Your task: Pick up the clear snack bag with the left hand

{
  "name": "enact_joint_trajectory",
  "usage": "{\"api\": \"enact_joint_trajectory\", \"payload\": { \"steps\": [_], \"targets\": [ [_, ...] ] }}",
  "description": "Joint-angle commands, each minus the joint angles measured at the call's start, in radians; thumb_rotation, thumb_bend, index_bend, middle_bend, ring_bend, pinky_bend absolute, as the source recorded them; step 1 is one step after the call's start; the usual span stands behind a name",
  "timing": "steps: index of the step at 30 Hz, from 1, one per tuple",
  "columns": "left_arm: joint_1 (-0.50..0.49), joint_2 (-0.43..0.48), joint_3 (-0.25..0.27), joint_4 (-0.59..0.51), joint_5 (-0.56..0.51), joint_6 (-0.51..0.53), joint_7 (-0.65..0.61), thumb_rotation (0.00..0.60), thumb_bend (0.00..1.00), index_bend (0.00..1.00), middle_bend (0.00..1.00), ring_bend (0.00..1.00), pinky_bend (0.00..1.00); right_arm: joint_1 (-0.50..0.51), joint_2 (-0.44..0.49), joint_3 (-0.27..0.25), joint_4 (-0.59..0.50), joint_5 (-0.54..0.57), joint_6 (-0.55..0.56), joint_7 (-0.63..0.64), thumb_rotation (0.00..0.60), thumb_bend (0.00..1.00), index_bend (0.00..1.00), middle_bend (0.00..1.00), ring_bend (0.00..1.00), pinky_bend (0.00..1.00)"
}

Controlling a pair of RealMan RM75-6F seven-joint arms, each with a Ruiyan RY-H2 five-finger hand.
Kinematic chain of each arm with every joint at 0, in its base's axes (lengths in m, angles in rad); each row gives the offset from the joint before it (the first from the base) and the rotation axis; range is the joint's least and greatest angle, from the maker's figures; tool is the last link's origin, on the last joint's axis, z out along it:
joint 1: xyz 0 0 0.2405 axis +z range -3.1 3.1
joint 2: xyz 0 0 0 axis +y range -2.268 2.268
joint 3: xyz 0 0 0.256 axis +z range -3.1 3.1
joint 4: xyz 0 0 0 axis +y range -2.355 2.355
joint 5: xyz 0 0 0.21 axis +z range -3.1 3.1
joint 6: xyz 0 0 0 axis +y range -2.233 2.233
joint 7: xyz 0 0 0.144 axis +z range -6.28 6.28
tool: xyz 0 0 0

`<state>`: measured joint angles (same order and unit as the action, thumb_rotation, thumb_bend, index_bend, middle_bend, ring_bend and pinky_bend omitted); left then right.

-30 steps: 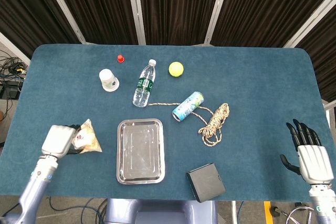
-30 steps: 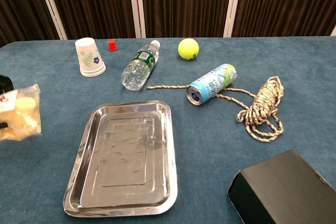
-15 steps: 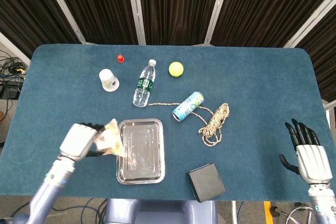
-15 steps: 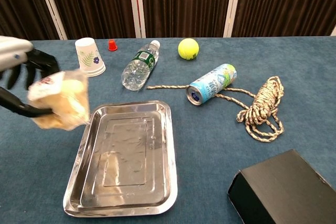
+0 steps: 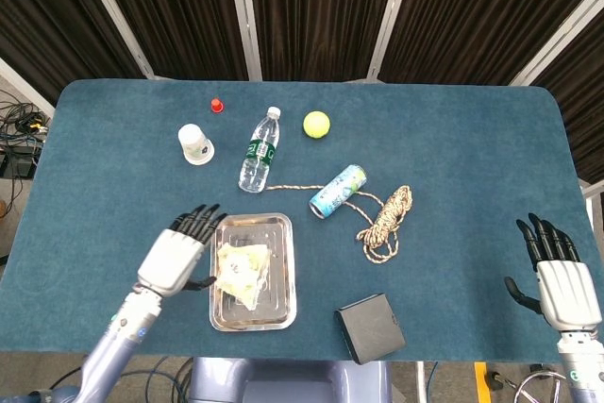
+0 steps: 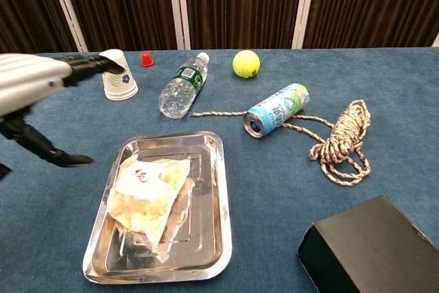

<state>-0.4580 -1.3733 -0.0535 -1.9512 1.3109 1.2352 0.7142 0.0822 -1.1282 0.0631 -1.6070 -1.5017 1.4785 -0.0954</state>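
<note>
Spreading wide with nothing between them, the fingers of the left hand reach out flat just left of the metal tray, while the thumb juts toward the tray's left rim. The clear snack bag lies inside that tray, toward its left and front part, not touched by the hand; in the chest view it sags limp against the tray floor.

To take it well, the hand would likely need to come over the left rim and pinch a raised fold of the film rather than scoop under it, since the shallow wall may block a low sideways entry and the tray could slide if nudged.

Room is good on the tray's left and near side, where only blue table shows. Beyond the tray's far edge sit the water bottle and paper cup, well apart. The black box lies off the tray's right front corner. The right hand, unclenched and holding nothing, hangs far right of the tray.
</note>
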Motion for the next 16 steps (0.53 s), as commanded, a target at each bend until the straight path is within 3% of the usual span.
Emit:
{"api": "enact_joint_trajectory", "payload": {
  "steps": [1, 4, 10, 16],
  "targets": [
    [0.057, 0.094, 0.029, -0.018, 0.057, 0.073, -0.078, 0.6, 0.12, 0.0, 0.0, 0.0, 0.18, 0.0, -0.001, -0.001, -0.002, 0.0, 0.0, -0.004, 0.6, 0.3, 0.0, 0.0, 0.0, 0.11],
    [0.114, 0.161, 0.058, 0.014, 0.119, 0.148, -0.173, 0.6, 0.1, 0.0, 0.0, 0.0, 0.15, 0.001, -0.002, -0.001, -0.003, 0.0, -0.002, -0.01, 0.6, 0.3, 0.0, 0.0, 0.0, 0.11],
    [0.235, 0.237, 0.114, 0.133, 0.167, 0.273, -0.362, 0.6, 0.03, 0.0, 0.0, 0.0, 0.0, 0.006, -0.012, 0.0, -0.001, 0.011, -0.015, -0.034, 0.6, 0.3, 0.0, 0.0, 0.0, 0.11],
    [0.311, 0.25, 0.139, 0.27, 0.215, 0.35, -0.489, 0.6, 0.0, 0.0, 0.0, 0.0, 0.0, 0.001, -0.014, -0.003, -0.002, 0.01, -0.007, -0.053, 0.6, 0.3, 0.0, 0.0, 0.0, 0.11]
  ]
}}
